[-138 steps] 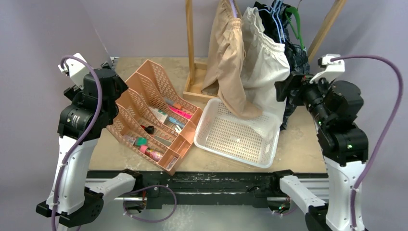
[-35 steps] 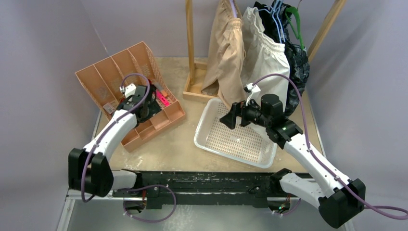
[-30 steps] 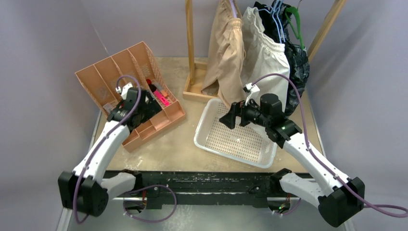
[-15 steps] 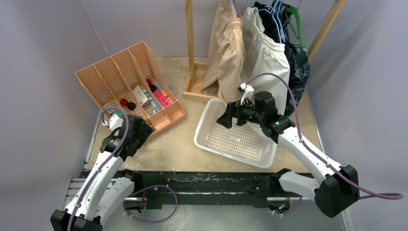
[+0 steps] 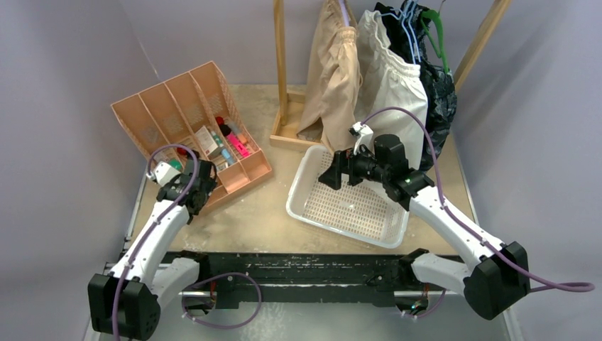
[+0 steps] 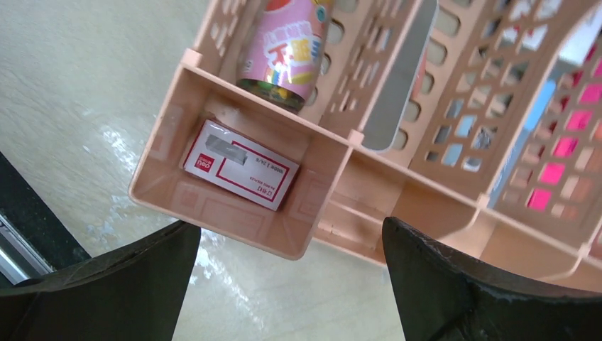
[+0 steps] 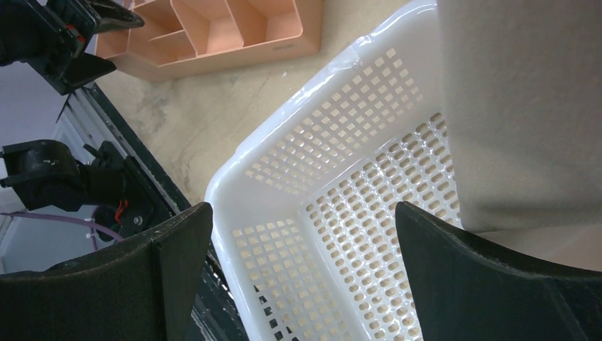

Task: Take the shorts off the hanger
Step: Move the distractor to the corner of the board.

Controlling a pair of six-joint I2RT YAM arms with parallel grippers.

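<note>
The left gripper [image 5: 204, 179], lower left in the overhead view, hangs wide open and empty over the near corner of an orange desk tray [image 5: 152, 117]. In its own camera the tray's corner pocket holds a small red and white box [image 6: 240, 165]. The right gripper [image 5: 331, 175], mid-frame, is also spread wide with nothing in it, above the far left rim of a white basket [image 5: 305, 206] on the table [image 5: 255, 213]. A pale hem hangs over the basket at the upper right of the wrist view, probably the tan pair's.

All the shorts are on hangers at the top of the frame. The tan shorts [image 5: 334, 85] are leftmost, limp and creased. The white shorts [image 5: 390, 92] with a gathered waist are beside them. The black shorts [image 5: 387, 12] and dark blue patterned shorts [image 5: 440, 89] are bunched behind, by a green hanger [image 5: 434, 35].
</note>
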